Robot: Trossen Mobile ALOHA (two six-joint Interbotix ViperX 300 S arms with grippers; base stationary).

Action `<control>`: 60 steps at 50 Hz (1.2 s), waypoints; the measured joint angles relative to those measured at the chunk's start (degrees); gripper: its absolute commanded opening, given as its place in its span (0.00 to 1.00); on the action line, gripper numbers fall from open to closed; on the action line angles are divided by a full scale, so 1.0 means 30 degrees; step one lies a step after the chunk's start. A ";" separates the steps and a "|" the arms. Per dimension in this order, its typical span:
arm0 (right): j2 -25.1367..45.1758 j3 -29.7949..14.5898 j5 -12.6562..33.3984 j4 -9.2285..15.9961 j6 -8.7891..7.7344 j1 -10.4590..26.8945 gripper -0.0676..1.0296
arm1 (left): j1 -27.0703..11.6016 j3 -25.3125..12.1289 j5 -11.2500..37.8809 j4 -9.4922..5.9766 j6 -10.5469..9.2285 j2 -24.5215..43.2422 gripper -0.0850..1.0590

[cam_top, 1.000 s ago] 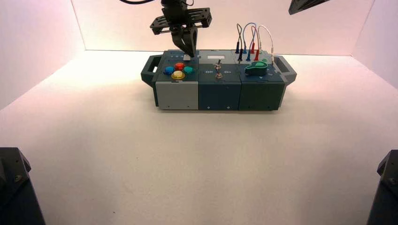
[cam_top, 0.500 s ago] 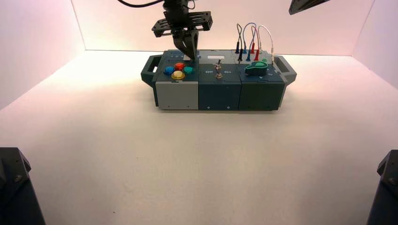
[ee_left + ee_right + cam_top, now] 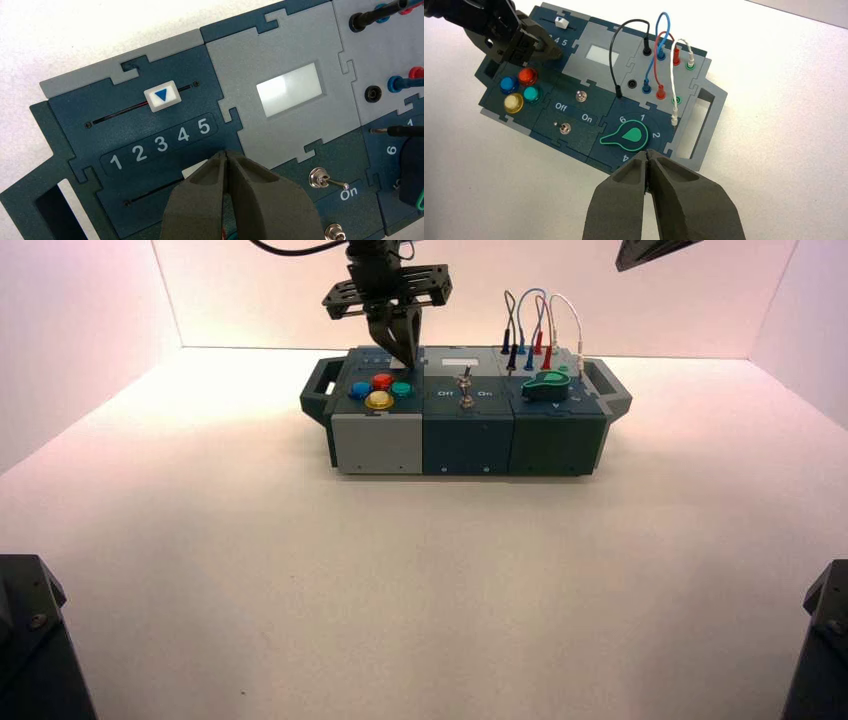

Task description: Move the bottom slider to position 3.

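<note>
The box (image 3: 465, 430) stands mid-table. My left gripper (image 3: 402, 348) is shut and empty, with its tips (image 3: 226, 154) down at the bottom slider on the box's rear-left panel. Only a corner of that slider's white knob (image 3: 194, 169) shows beside the left finger, about under the 4 mark. Its dark track (image 3: 150, 192) runs away from the knob. The second white knob (image 3: 161, 95), with a blue triangle, sits on the upper track above the 1–5 scale. My right gripper (image 3: 646, 152) is shut and empty, held high above the box's right end.
Four round coloured buttons (image 3: 380, 390) lie in front of the sliders. Mid-box there is a toggle switch (image 3: 465, 390) and a small display (image 3: 290, 89). A green knob (image 3: 545, 387) and plugged wires (image 3: 535, 325) are at the right. White walls enclose the table.
My left gripper has held still over the slider panel. The right arm has not moved.
</note>
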 measured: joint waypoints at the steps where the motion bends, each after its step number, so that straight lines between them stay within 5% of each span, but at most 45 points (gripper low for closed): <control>1: 0.0000 0.0000 0.0000 0.0000 0.0000 0.0000 0.04 | 0.0000 0.0000 0.0029 0.0029 0.0000 0.0000 0.05; 60: -0.0029 0.0000 0.0352 0.0029 -0.0146 0.0088 0.04 | 0.0293 -0.0029 0.0469 0.0146 0.0059 -0.0029 0.05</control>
